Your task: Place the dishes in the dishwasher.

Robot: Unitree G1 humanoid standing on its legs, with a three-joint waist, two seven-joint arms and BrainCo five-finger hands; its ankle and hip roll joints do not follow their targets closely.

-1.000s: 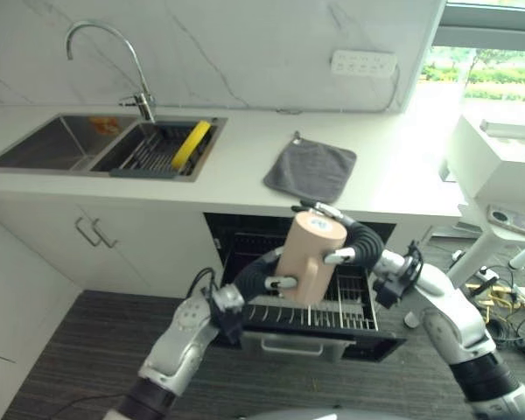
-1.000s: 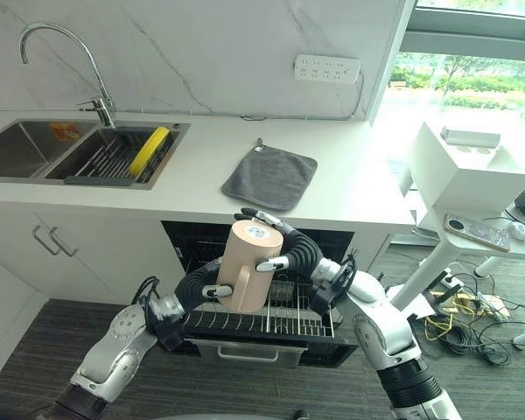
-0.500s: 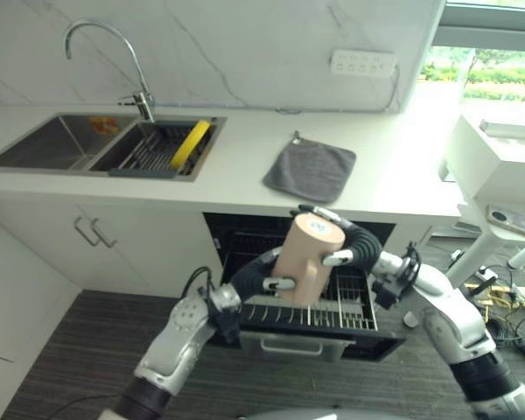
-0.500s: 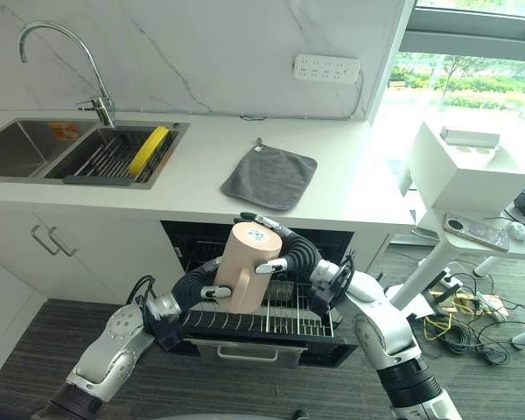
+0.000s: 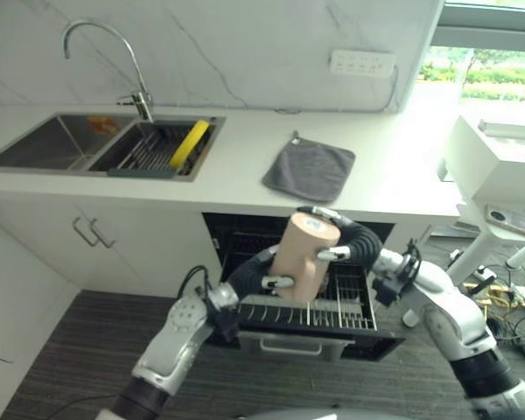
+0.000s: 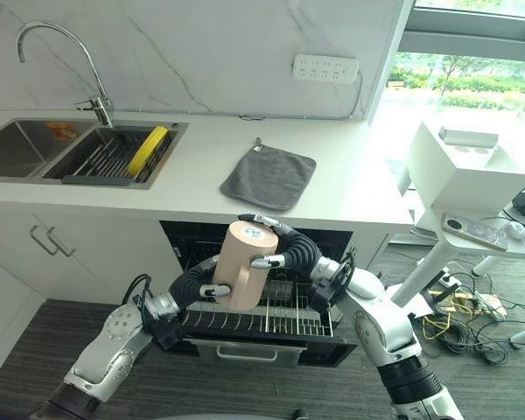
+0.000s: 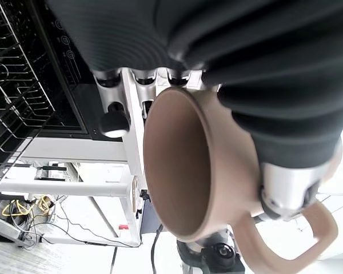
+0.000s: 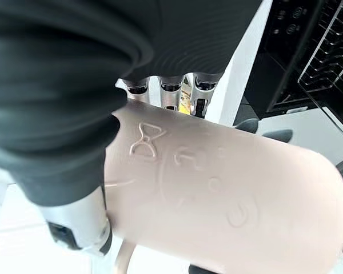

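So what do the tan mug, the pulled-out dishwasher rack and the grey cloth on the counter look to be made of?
Tan mug: likely matte ceramic, possibly plastic; thick wall, dull surface, embossed marks. The left hand holds it and the right hand is closing on it. Dishwasher rack: thin wire grid with light-coloured tines, probably coated metal. Grey cloth: soft woven fabric, lying slightly rumpled with a small hanging loop.

Head stereo pair looks down toward 12 o'clock, sharing counter (image 5: 245, 171) & dishwasher rack (image 6: 271, 319); wrist cams v. close on mug (image 7: 183, 165).
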